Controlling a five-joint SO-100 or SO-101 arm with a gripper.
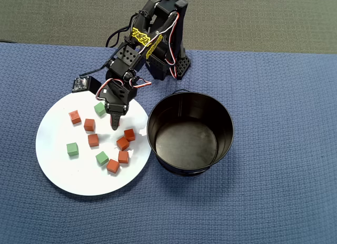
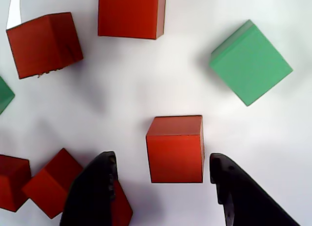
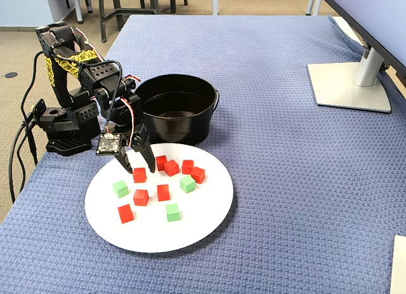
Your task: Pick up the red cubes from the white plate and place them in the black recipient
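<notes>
You are at the approach stage of a pick: your hand [image 2: 161, 187] stands open over the white plate [image 1: 58, 175], with one red cube [image 2: 175, 149] sitting between the two fingertips [image 2: 95, 187] in the wrist view and clear white showing on both sides of it, so nothing is held. In the overhead view I count seven red cubes [image 1: 123, 144] on the plate, with three green cubes [image 1: 72, 148] scattered among them; the hand may hide another. The black recipient [image 1: 190, 133] stands just beside the plate, on its right in that view, and looks empty, so I judge the task barely begun. In my judgement the next move calls for a short descent until the fingertips straddle the cube's side faces, then a close, a lift clear of the plate and a swing over the recipient's rim. Note one risk: in the wrist view another red cube [image 2: 48, 189] lies close against the left fingertip and may be nudged or pinched on closing. As to pose, the fixed view shows the arm [image 3: 89, 84] folded forward from its base beside the recipient, wrist pitched steeply down, hand pointing at the far part of the plate above the blue surface [image 3: 285, 180].
</notes>
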